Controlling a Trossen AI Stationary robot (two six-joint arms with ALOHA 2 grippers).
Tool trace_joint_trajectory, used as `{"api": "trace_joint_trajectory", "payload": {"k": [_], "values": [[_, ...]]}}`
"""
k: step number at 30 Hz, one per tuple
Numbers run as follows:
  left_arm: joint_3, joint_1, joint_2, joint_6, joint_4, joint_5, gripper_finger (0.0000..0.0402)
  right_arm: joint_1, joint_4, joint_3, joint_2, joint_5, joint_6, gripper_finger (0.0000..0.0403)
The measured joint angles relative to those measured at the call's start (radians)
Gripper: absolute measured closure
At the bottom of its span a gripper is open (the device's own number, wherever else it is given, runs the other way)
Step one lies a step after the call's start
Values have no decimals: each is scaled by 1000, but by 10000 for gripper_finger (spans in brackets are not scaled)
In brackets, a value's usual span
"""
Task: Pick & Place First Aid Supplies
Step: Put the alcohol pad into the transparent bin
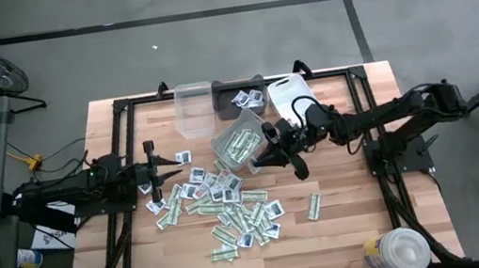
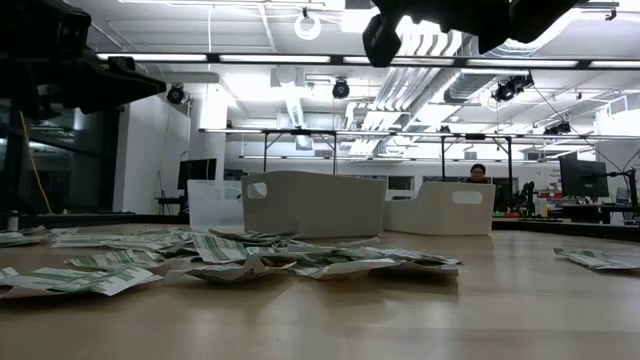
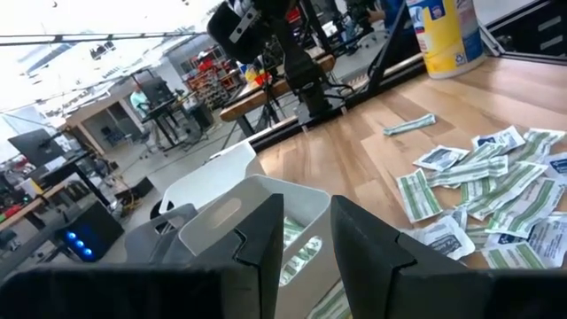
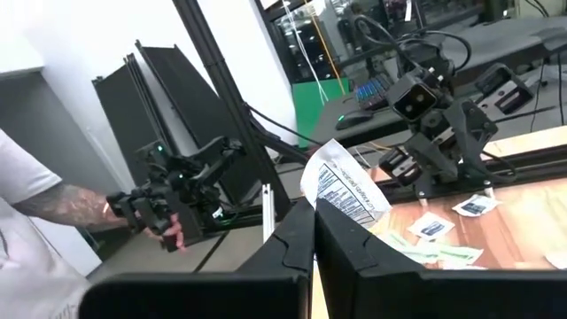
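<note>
1. We see a squarish white packet with dark print pinched in the right tool, whose fingers are closed on its lower edge; it stands up past the fingertips, so only a corner is gripped.
2. We judge that it is held high to clear the walls of the white bin of green-and-white strips below the tool, a likely drop spot, though the dark bin of squarish packets lies just beyond.
3. The remaining first aid supplies lie scattered across the middle of the surface, unsorted, within both arms' reach.
4. The left tool hangs at the pile's left edge, its fingers parted a little with nothing visible between them; we think it waits its turn.
5. A clear bin stands beside the dark one.
</note>
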Motion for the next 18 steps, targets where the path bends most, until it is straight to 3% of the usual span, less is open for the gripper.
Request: {"api": "trace_joint_trajectory", "payload": {"k": [4, 8, 11, 14, 18], "values": [[2, 0, 0, -36, 9, -3, 305, 0, 1, 0, 0, 5, 21, 403], [2, 0, 0, -210, 42, -152, 305, 0, 16, 0, 0, 29, 43, 403], [4, 0, 0, -371, 126, -209, 305, 1, 35, 5, 0, 38, 43, 403], [5, 0, 0, -451, 237, -216, 305, 1, 33, 37, 0, 46, 40, 403], [5, 0, 3, -580, 364, -148, 305, 1, 12, 101, 0, 46, -16, 403]]}}
